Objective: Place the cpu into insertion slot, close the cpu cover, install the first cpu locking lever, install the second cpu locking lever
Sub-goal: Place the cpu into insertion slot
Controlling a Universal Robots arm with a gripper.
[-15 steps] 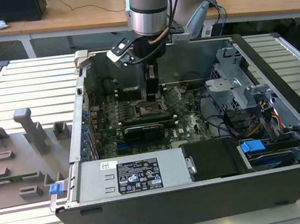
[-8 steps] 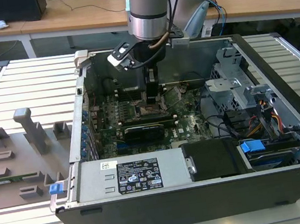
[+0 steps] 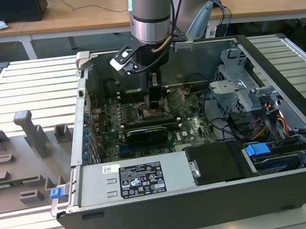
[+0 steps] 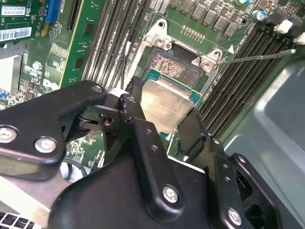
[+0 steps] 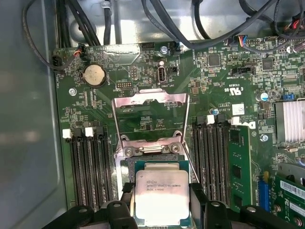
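Slatted metal tabletop [image 3: 24, 80] is carrying a grey fixture tray [image 3: 13, 167] on the exterior view's left, then the open computer case [image 3: 210, 208]. Your gripper [image 5: 162, 202] is hanging inside it, clenching the cpu [image 5: 161, 193] by two edges and holding it just over the insertion slot [image 4: 170, 64]. The cpu cover [image 5: 147, 98] is lying flipped open past the slot.

From my console I count one cpu [image 5: 158, 195], one insertion slot [image 4: 174, 64], one cpu cover [image 5: 150, 99], one gripper [image 4: 164, 107], one coin cell [image 5: 94, 75], one motherboard [image 5: 214, 100].
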